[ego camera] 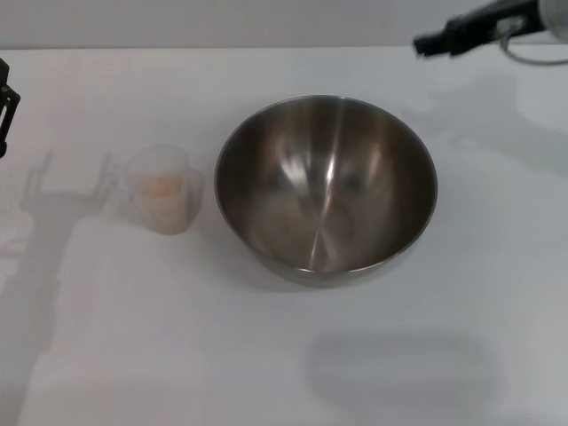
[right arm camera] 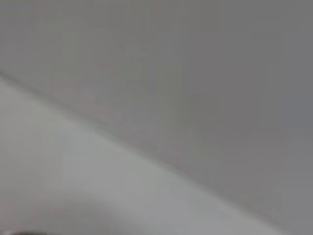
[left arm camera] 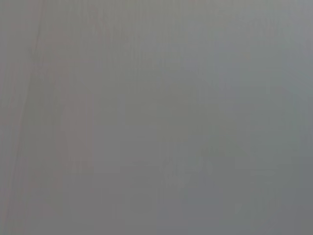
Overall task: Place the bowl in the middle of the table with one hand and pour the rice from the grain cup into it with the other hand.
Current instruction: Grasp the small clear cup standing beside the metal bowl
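Note:
The steel bowl [ego camera: 326, 188] stands upright near the middle of the white table [ego camera: 284, 355], empty inside. The clear grain cup [ego camera: 163, 190] stands to its left, apart from it, with pale rice [ego camera: 161, 185] in it. My right gripper [ego camera: 428, 43] is at the far right, above and beyond the bowl, holding nothing. My left gripper [ego camera: 5, 106] shows only as a dark part at the left edge, well left of the cup. Both wrist views show only blank grey and white surfaces.
The arms' shadows fall on the table left of the cup and to the right of the bowl. The table's far edge [ego camera: 222, 48] meets a grey wall.

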`<state>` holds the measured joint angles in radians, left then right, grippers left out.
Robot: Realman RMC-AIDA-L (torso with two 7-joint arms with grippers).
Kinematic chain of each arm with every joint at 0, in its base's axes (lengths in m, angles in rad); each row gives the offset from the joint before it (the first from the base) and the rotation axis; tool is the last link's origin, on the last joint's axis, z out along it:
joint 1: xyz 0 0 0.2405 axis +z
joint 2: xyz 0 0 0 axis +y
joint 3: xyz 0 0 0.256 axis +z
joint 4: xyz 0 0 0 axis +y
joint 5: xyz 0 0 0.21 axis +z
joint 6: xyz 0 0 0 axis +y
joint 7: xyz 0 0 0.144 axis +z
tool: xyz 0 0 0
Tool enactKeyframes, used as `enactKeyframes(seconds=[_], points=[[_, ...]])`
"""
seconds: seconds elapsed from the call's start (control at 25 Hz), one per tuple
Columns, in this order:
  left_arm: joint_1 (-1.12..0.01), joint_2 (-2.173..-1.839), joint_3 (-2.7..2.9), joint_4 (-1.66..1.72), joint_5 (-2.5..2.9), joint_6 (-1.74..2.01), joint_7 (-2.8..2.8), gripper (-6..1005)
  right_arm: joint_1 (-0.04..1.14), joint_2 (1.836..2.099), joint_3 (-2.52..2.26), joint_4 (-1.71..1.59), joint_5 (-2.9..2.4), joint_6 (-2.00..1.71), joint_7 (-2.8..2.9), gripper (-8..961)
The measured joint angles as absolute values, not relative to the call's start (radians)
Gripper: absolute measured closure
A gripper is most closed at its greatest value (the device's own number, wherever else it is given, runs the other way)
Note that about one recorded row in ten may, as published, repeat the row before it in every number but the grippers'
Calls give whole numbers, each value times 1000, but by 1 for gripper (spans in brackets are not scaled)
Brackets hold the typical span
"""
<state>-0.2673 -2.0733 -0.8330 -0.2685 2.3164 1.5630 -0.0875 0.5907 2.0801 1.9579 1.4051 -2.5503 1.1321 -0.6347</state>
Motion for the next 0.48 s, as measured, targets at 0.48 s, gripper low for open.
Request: enactKeyframes(seconds=[0.48], points=[[-265,-2077,-823,-260,2324,1563,-81,228,259,2079,1511,1369,-2195,34,-944,423]])
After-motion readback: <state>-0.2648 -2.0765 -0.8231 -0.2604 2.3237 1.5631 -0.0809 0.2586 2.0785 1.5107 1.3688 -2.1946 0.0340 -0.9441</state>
